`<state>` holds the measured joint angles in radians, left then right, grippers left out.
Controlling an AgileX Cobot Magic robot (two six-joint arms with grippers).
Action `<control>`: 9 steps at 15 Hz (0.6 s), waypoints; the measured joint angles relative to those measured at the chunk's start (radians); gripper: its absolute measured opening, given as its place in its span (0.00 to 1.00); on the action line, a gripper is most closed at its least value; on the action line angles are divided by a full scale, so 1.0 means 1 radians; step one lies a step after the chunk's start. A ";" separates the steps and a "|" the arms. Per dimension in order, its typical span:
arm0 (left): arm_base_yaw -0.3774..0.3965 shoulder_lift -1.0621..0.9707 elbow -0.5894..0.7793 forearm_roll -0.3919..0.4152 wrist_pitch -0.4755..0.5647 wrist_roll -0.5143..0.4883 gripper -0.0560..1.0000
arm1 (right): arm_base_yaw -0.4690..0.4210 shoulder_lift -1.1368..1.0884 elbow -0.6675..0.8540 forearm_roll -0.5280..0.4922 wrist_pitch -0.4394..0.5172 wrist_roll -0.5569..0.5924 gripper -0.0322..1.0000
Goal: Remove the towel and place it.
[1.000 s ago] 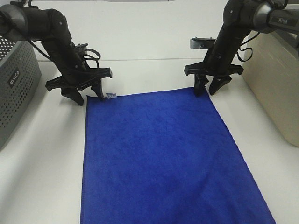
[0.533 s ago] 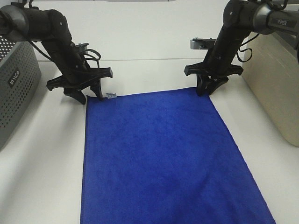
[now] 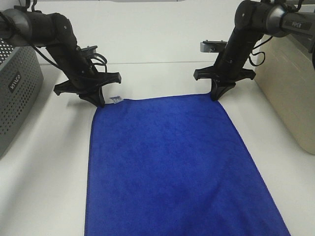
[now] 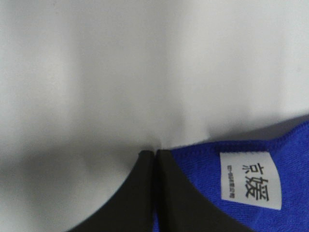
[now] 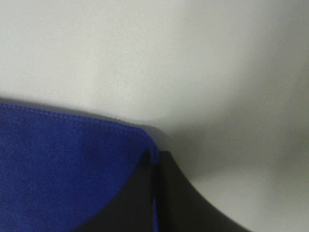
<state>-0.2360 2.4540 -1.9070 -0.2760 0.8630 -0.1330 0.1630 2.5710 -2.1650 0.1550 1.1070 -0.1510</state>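
The royal-blue towel (image 3: 167,167) lies flat on the white table, reaching from the two grippers down to the near edge of the view. Its small white tag (image 3: 116,100) sits at the far left corner. My left gripper (image 3: 100,102) is shut on that far left corner. In the left wrist view its fingers (image 4: 140,193) meet on the blue edge (image 4: 241,147) beside the printed tag (image 4: 250,180). My right gripper (image 3: 215,96) is shut on the far right corner. In the right wrist view the blue hem (image 5: 72,159) runs between its closed fingers (image 5: 178,198).
A grey perforated basket (image 3: 15,93) stands at the far left. A beige bin (image 3: 290,88) stands along the right side. Bare white table (image 3: 157,73) lies behind the towel and on both sides of it.
Both grippers were open over the towel's far corners one second ago. They have since closed, each pinching its corner. The left corner is drawn slightly inward.
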 joint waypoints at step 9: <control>-0.001 0.029 -0.201 0.052 -0.020 0.043 0.05 | 0.000 0.006 0.000 0.075 -0.138 0.011 0.05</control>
<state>-0.2370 2.4830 -2.1080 -0.2240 0.8430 -0.0900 0.1630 2.5770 -2.1650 0.2300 0.9690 -0.1400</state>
